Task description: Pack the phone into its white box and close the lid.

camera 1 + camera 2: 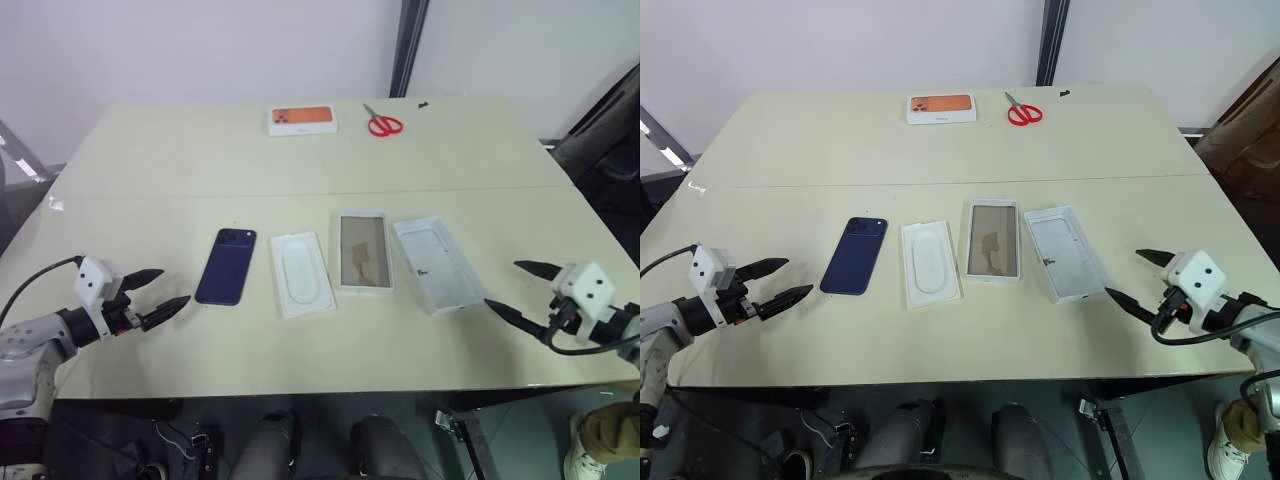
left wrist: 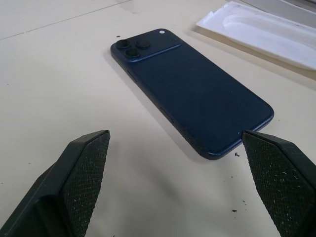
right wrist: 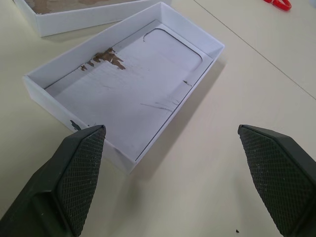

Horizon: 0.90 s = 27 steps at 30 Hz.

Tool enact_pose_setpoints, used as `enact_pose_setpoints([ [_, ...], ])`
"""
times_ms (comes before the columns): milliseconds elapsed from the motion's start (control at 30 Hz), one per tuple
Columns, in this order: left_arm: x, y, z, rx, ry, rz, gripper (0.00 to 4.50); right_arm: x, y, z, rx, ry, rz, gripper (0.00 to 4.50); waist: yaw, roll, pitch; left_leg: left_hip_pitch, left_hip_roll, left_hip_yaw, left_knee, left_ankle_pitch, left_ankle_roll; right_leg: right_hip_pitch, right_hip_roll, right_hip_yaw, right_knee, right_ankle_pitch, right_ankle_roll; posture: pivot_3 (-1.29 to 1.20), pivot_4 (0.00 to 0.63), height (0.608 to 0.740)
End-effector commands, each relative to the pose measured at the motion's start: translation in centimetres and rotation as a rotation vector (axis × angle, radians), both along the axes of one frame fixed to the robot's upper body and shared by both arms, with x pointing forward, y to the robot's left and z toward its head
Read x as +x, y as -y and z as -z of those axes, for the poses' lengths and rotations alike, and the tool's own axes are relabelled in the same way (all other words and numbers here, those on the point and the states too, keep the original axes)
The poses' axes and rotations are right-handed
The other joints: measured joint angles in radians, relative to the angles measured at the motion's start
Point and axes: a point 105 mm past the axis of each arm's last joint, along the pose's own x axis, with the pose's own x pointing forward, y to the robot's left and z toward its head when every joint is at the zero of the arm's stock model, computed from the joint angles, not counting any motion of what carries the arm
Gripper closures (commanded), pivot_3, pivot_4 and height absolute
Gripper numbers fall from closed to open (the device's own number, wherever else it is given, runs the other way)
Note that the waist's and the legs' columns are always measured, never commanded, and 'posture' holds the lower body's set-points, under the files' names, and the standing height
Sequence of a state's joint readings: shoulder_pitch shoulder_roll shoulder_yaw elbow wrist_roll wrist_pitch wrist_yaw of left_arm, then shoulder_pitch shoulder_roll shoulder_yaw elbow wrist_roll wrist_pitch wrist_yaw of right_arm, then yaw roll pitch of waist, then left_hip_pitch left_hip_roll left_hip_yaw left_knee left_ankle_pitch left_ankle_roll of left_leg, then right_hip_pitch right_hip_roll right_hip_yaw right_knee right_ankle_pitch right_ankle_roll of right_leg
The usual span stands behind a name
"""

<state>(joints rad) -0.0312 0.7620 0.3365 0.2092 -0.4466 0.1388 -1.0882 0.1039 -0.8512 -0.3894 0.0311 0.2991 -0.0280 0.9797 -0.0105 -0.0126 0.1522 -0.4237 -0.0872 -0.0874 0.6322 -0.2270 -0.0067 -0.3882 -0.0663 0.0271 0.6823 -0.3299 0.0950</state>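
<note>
The phone [image 1: 226, 265] lies at two o'clock from the left gripper [image 1: 160, 295], lengthwise away; both grippers gape empty, the right gripper [image 1: 525, 290] farther off.

Office or lab-type room: two plain beige tables [image 1: 200, 160] pushed together, bare white wall [image 1: 200, 40] behind, dark vertical post [image 1: 408, 45] just right of centre, red-handled scissors [image 1: 382, 123] at far edge.
</note>
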Motion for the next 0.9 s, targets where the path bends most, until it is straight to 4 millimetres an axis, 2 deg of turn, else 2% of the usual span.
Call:
enact_pose_setpoints([
  [33, 0.0, -0.5, -1.3, 0.008, 0.057, -0.006, 0.02, 0.2, 0.3, -1.6, -0.022, 0.055, -0.002, 0.0, 0.0, 0.0, 0.0, 0.0, 0.0, 0.0, 0.0, 0.0, 0.0, 0.0, 0.0, 0.0, 0.0, 0.0, 0.0, 0.0, 0.15, 0.734],
  [233, 0.3, 1.0, -2.3, -0.084, -0.006, 0.024, 0.02, 0.6, -0.1, -1.5, -0.025, 0.063, -0.005, 0.0, 0.001, 0.0, 0.0, 0.0, 0.0, 0.0, 0.0, 0.0, 0.0, 0.0, 0.0, 0.0, 0.0, 0.0, 0.0, 0.0, 0.15, 0.734],
  [367, 0.7, 2.1, -3.1, -0.061, 0.009, 0.048, 0.02, 0.9, -0.2, -1.7, -0.013, 0.077, 0.004, 0.0, 0.0, 0.0, 0.0, 0.0, 0.0, 0.0, 0.0, 0.0, 0.0, 0.0, 0.0, 0.0, 0.0, 0.0, 0.0, 0.0, 0.15, 0.734],
  [600, 0.7, 1.4, -3.0, -0.04, 0.023, 0.028, 0.02, 0.9, -0.2, -1.6, -0.025, 0.075, 0.001, 0.0, 0.0, 0.0, 0.0, 0.0, 0.0, 0.0, 0.0, 0.0, 0.0, 0.0, 0.0, 0.0, 0.0, 0.0, 0.0, 0.0, 0.15, 0.734],
  [900, 0.9, 3.1, -2.8, -0.061, 0.007, 0.044, 0.02, 1.3, -1.6, -2.1, 0.003, 0.069, -0.045, 0.0, 0.0, 0.0, 0.0, 0.0, 0.0, 0.0, 0.0, 0.0, 0.0, 0.0, 0.0, 0.0, 0.0, 0.0, 0.0, 0.0, 0.15, 0.734],
])
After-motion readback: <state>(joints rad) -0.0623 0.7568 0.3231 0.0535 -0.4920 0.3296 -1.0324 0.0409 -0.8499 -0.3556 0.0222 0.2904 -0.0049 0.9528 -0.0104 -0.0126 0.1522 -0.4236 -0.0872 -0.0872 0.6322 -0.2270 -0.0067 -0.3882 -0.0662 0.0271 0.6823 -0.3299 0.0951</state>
